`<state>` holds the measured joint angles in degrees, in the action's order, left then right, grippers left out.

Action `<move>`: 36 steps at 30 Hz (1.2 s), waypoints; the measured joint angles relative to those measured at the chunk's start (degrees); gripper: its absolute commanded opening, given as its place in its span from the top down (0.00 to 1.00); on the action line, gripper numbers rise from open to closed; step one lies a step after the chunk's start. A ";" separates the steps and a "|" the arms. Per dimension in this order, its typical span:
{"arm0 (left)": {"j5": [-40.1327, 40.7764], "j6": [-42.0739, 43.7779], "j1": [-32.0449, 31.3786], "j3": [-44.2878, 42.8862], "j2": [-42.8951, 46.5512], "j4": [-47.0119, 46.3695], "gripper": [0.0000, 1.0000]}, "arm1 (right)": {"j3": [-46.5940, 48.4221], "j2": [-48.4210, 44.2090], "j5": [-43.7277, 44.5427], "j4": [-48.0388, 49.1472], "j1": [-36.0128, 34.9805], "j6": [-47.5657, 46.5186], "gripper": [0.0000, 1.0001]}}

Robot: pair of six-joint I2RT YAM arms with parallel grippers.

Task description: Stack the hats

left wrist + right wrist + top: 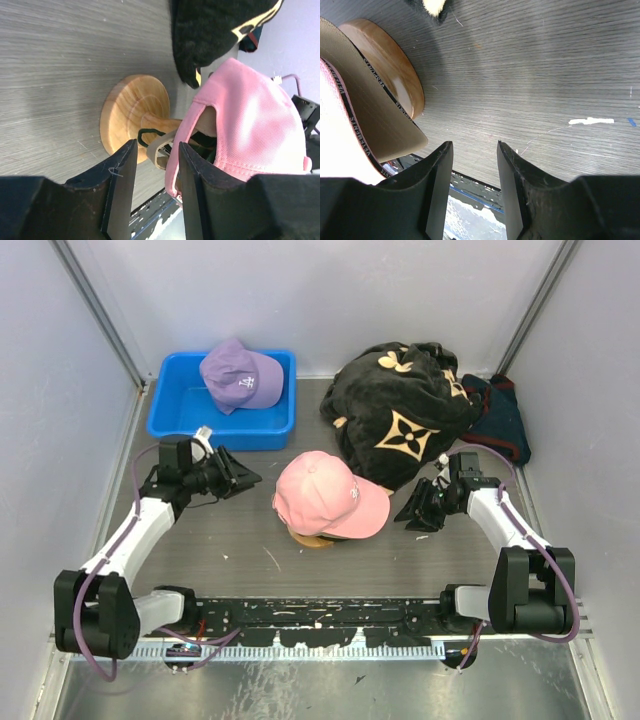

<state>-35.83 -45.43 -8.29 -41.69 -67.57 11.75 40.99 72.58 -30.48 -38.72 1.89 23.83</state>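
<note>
A pink cap sits on top of a wooden stand mid-table. A tan cap's brim shows beneath it, and a tan strap and a dark green strap hang under its back edge. A lavender cap lies in the blue bin. My left gripper is open just left of the pink cap, whose back rim lies beside one finger. My right gripper is open to the cap's right, above bare table, with nothing between its fingers.
A large black cloth with tan flower marks is heaped behind the pink cap, close to the right arm. A dark bundle with a red edge lies at the back right. Grey walls close in both sides.
</note>
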 measured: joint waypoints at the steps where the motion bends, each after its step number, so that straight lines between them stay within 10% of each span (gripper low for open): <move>1: 0.55 0.22 0.57 -0.37 0.22 0.70 0.53 | 0.00 0.00 0.00 -0.02 0.00 0.00 0.53; 15: 18.45 3.17 5.60 -21.07 -4.42 9.64 0.36 | 1.57 -0.42 -0.59 -0.35 0.00 -0.02 0.48; 36: 43.21 6.84 6.23 -37.46 -38.36 -15.74 0.15 | 2.75 -2.23 -0.90 -0.42 0.11 0.35 0.42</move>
<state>7.38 -38.59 -2.07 -79.15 -105.93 -3.99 43.75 70.35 -31.38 -39.13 2.00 24.18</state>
